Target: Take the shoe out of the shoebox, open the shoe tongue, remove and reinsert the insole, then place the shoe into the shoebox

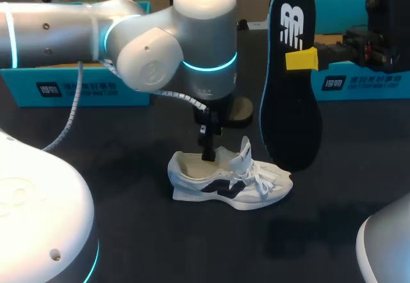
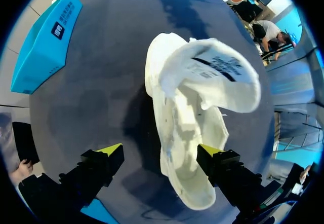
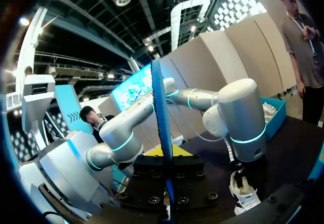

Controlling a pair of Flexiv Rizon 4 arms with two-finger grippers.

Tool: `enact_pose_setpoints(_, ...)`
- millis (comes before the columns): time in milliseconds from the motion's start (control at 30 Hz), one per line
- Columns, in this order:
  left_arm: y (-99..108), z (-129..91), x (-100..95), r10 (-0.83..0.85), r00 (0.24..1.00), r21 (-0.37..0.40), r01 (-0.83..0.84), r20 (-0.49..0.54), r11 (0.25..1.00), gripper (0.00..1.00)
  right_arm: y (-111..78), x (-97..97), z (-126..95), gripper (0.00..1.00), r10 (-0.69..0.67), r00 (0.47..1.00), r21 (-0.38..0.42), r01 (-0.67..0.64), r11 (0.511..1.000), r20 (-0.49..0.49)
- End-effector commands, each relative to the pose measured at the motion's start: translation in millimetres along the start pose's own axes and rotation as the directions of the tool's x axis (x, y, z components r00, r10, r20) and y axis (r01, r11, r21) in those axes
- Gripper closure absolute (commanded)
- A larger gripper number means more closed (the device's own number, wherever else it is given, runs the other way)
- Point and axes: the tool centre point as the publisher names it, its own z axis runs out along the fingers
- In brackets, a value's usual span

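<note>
Left gripper [image 2: 159, 153]: spread wide, holding nothing; one finger seemingly at the heel of the one shoe [image 2: 188, 107].
Right gripper [image 1: 301, 59]: clamped on the one insole [image 1: 289, 97], held upright.
Shoe: on the bench [image 1: 128, 232], tongue raised.
Boxes, two: left shoebox [image 1: 77, 91], right shoebox [image 1: 362, 81].

**Arm and Gripper Status**

The left arm [image 1: 77, 24] enters from the left and runs level across the far side of the table [image 1: 128, 200] to the middle. It turns downward at the wrist joint [image 1: 205, 40], whose ring light shows cyan. The left gripper [image 1: 209, 150] points straight down at the heel opening of the shoe [image 1: 227, 180]. Its fingers [image 2: 107, 153] are spread wide: one tip is over the table and the other is at the shoe's heel opening. Nothing is clamped.

The right arm [image 1: 384, 33] enters from the far right, level above the table. The right gripper [image 1: 301, 59] points left, with its fingers pressed on both faces of the insole [image 1: 291, 104], holding it upright.
</note>
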Motion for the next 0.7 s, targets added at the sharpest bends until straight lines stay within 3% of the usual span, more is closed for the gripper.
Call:
enact_pose_setpoints(33,-4,16,-2.8,-0.009,1.0,0.012,0.009,-0.006,1.0,0.0,2.1,-2.3,2,1.0,0.002,1.0,0.005,-0.002,1.0,-0.002)
enact_pose_setpoints(200,-3,26,0.1,-0.028,1.0,0.018,0.028,0.0,0.999,0.07,2.1,-2.3,2,1.0,0.002,1.0,0.005,-0.002,1.0,-0.002)
enact_pose_setpoints(333,-2,35,1.7,-0.047,0.999,0.004,0.048,-0.004,0.999,0.27,2.1,-2.3,2,1.0,0.002,1.0,0.005,-0.002,1.0,-0.002)
enact_pose_setpoints(467,0,39,3.2,-0.063,0.998,-0.001,0.063,0.001,0.998,0.6,2.1,-2.3,2,1.0,0.002,1.0,0.005,-0.002,1.0,-0.002)
enact_pose_setpoints(500,1,40,3.5,-0.065,0.998,-0.001,0.065,0.001,0.998,0.73,2.1,-2.3,2,1.0,0.002,1.0,0.005,-0.002,1.0,-0.002)
enact_pose_setpoints(533,2,41,3.8,-0.068,0.998,0.0,0.068,0.001,0.998,1.0,2.1,-2.3,2,1.0,0.002,1.0,0.005,-0.002,1.0,-0.002)
enact_pose_setpoints(700,5,41,6.7,-0.067,0.998,0.011,0.067,0.01,0.998,1.0,2.1,-2.3,2,1.0,0.002,1.0,0.005,-0.002,1.0,-0.002)
